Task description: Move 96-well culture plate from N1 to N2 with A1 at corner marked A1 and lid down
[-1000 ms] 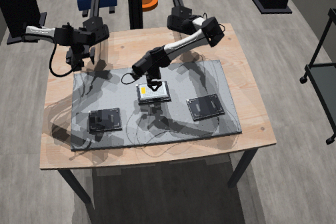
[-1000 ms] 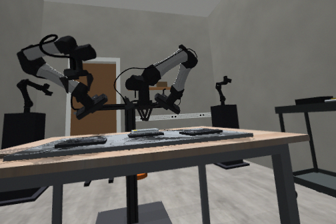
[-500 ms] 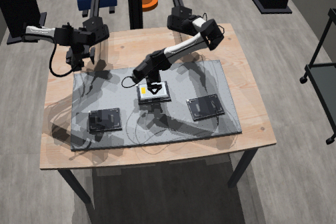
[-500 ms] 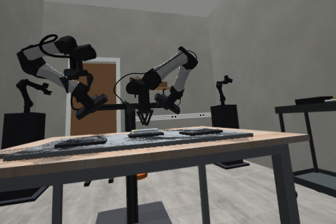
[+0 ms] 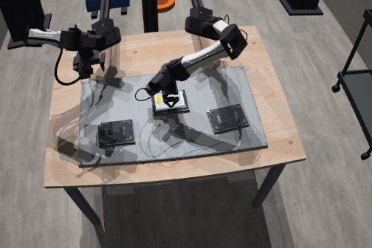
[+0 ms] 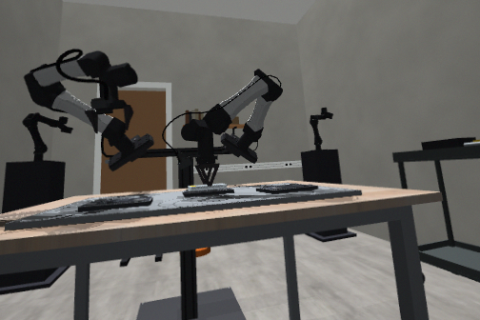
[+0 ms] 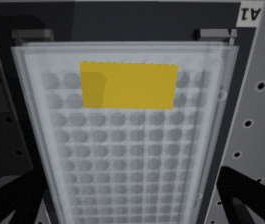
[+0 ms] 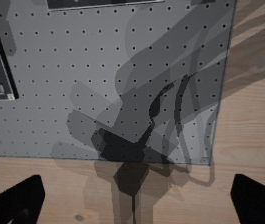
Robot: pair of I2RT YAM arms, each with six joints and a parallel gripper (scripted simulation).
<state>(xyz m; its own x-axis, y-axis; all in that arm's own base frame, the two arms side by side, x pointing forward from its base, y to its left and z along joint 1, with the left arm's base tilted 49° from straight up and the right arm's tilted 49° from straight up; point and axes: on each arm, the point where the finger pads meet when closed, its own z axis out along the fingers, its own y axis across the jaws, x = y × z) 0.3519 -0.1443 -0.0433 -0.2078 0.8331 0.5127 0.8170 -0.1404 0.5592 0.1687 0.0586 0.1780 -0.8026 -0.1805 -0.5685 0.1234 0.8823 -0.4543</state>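
The 96-well plate [image 5: 159,100] [image 6: 221,188] [image 7: 128,130], with a clear lid and yellow label, lies in the middle nest [image 5: 171,112] [image 7: 123,20]. In the left wrist view, that nest's A1 mark [image 7: 250,14] is at the upper right, beyond the label end. It looks flat; its end opposite the label is out of view. My left gripper [image 5: 170,104] [image 6: 209,182] [image 7: 131,176] is open, pointing down close over the plate, with its fingertips towards the two long sides. Contact cannot be told. My right gripper [image 5: 95,69] [image 6: 113,125] [image 8: 136,183] is open and empty, raised near the board's back corner.
Two empty nests stand on the perforated board [image 5: 144,149] [image 8: 93,47]: one nest [image 5: 227,119] at the top view's right, another nest [image 5: 116,133] at its left. Their N1 and N2 names are not readable. The wooden table [image 5: 166,173] surrounds the board.
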